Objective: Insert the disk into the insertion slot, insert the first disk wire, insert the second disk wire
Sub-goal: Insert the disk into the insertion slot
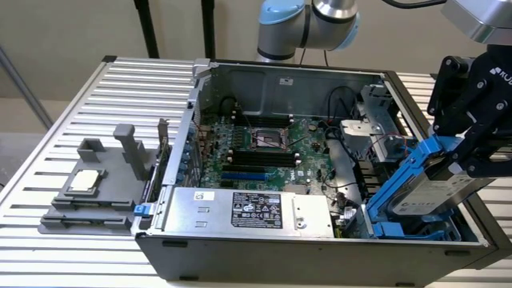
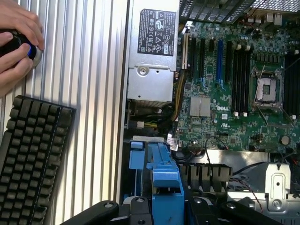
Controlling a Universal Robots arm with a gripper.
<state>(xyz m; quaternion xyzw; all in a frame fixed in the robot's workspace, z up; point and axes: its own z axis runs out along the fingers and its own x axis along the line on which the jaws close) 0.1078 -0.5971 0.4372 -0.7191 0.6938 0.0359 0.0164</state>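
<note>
Exterior view: disk (image 1: 436, 197) slants down toward slot (image 1: 400, 230).

Your arm (image 1: 308, 24), silver-grey tube joints with pale blue caps, thin black cable (image 1: 412, 5) overhead, your black pincer (image 1: 464, 161), jointed links, white lettering, small silver screws (image 2: 108, 205) at its pivots

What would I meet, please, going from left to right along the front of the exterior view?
Grey fixture carrying a processor chip → silver power supply box → the disk in its blue carrier, held by the gripper.
</note>
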